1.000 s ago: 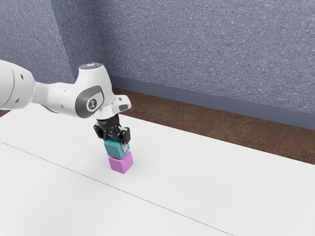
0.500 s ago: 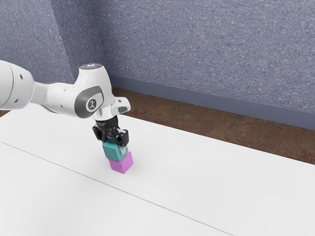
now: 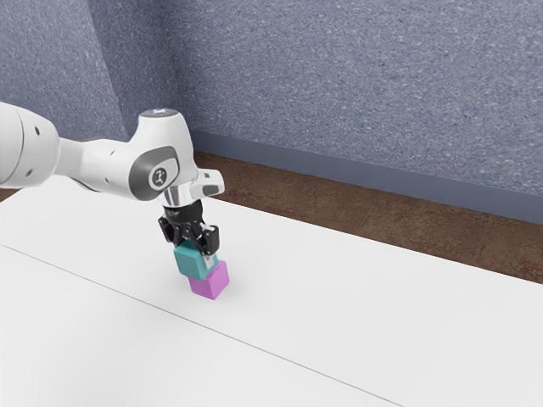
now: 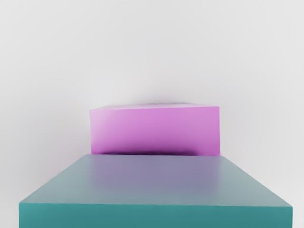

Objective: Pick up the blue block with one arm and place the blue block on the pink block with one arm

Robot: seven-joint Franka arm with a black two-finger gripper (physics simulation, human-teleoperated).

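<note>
Exterior view
Arm [image 3: 93, 165]: white, enters from the exterior view's left and reaches down toward the table's near-left area.
Gripper [image 3: 193, 248]: black, pointing down, directly over the blocks.
Fingers: pinching the blue block from two opposite sides; one finger [image 3: 206, 251] lies across the block's right-hand face.
Blue block [image 3: 187, 262]: teal-blue cube held in the gripper, above the pink block and offset toward the exterior view's left.
Contact: the blue block's lower edge meets the pink block's top edge; whether its weight rests there cannot be told.
Pink block [image 3: 212, 281]: cube standing flat on the table, partly overlapped by the blue block.
Table [image 3: 382, 322]: white surface, with a thin dark line [image 3: 127, 297] running across it just nearer than the blocks.
Background: brown floor strip [image 3: 382, 212] beyond the far edge, grey speckled wall [image 3: 382, 85] behind.

Wrist view
Blue block [image 4: 152, 185]: large, just under the hand, flat upper face showing.
Pink block [image 4: 154, 130]: just beyond the blue block, partly covered by it, with a dark shadow where the two meet.
Table [image 4: 152, 47]: plain white around both blocks.
</note>
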